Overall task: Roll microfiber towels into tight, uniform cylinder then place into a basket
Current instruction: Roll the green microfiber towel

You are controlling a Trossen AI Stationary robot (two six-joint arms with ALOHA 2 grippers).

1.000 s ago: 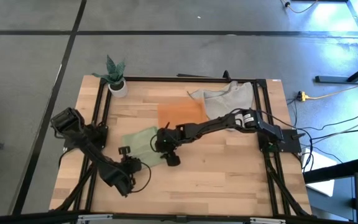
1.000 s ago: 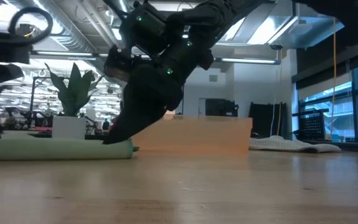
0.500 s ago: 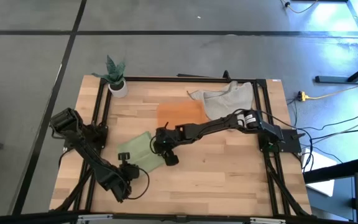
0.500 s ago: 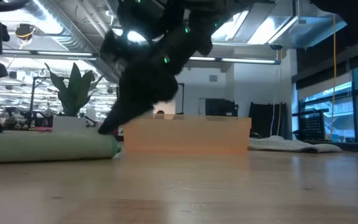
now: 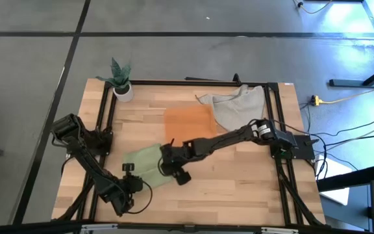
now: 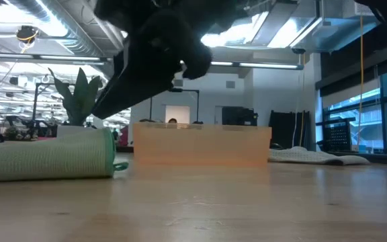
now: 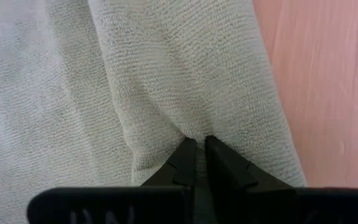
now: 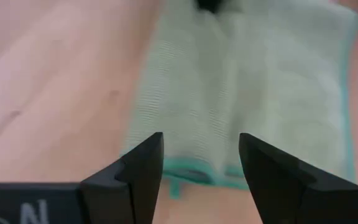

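A light green towel (image 5: 144, 160) with a teal hem lies partly rolled on the wooden table, left of centre. The low view shows its roll (image 6: 46, 158) lying on the table. My left gripper (image 5: 130, 169) is at the towel's near left part, shut on the roll (image 7: 179, 74). My right gripper (image 5: 169, 168) is open over the towel's right end (image 8: 194, 174). The orange basket (image 5: 188, 120) stands behind the towel, with nothing in it. My left gripper pinches a pucker of the roll's outer layer (image 7: 194, 127) between its two shut fingers. The fingers come down onto the roll from above, and the cloth creases toward their tips. The roll lies on the table. My right gripper: its open fingers (image 8: 143, 163) are clear above the towel.
A crumpled grey towel (image 5: 236, 104) lies at the far right, beside the basket. A small white pot with a plant (image 5: 122, 88) stands at the far left corner. Bare wood lies along the near edge and to the right (image 5: 239, 182).
Both grippers have gone toward the table's near edge, and the green towel has gone with them. In the low view the roll now looks thicker, and its end has shifted to the left. The basket and the grey towel have stayed in place.
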